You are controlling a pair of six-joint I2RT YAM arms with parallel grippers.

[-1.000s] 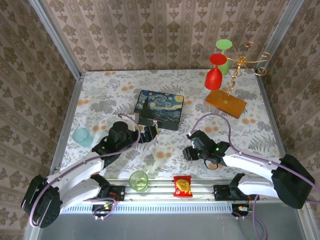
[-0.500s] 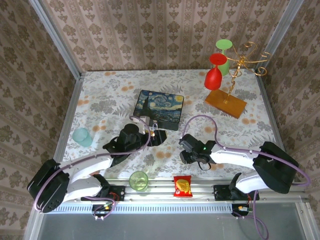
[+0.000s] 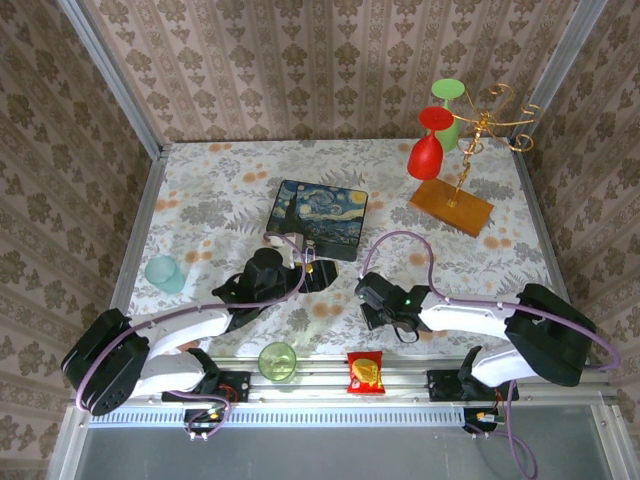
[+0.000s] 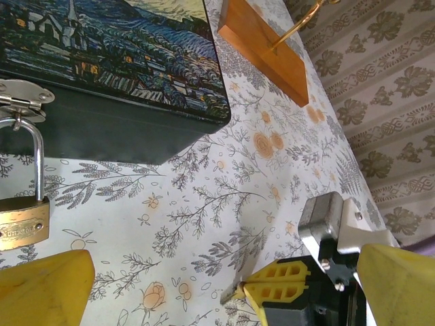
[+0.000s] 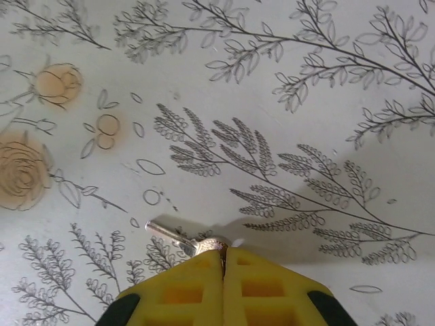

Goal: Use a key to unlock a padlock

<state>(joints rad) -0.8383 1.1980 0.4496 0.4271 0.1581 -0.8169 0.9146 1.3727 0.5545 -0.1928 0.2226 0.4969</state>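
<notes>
The small brass padlock (image 4: 22,227) hangs by its silver shackle (image 4: 37,159) from the hasp (image 4: 20,100) on the front of the starry-night box (image 3: 320,215). My left gripper (image 4: 221,288) is open, its yellow fingers (image 4: 44,288) wide apart just in front of the padlock, which sits by the left finger. My right gripper (image 5: 223,252) is shut on the head of a small silver key (image 5: 178,236), whose blade lies low over the tablecloth. In the left wrist view, the right gripper (image 4: 277,282) and key (image 4: 234,293) are near the bottom middle. Seen from above, the right gripper (image 3: 368,303) is right of the left gripper (image 3: 318,276).
A gold glass rack on a wooden base (image 3: 452,207) holds a red goblet (image 3: 427,150) and a green one (image 3: 447,110) at the back right. A teal cup (image 3: 163,273) stands at the left, a green cup (image 3: 277,360) and a snack packet (image 3: 365,371) at the front rail.
My right gripper slid left and closed on the key. My left arm shifted right along the box front, staying open.
</notes>
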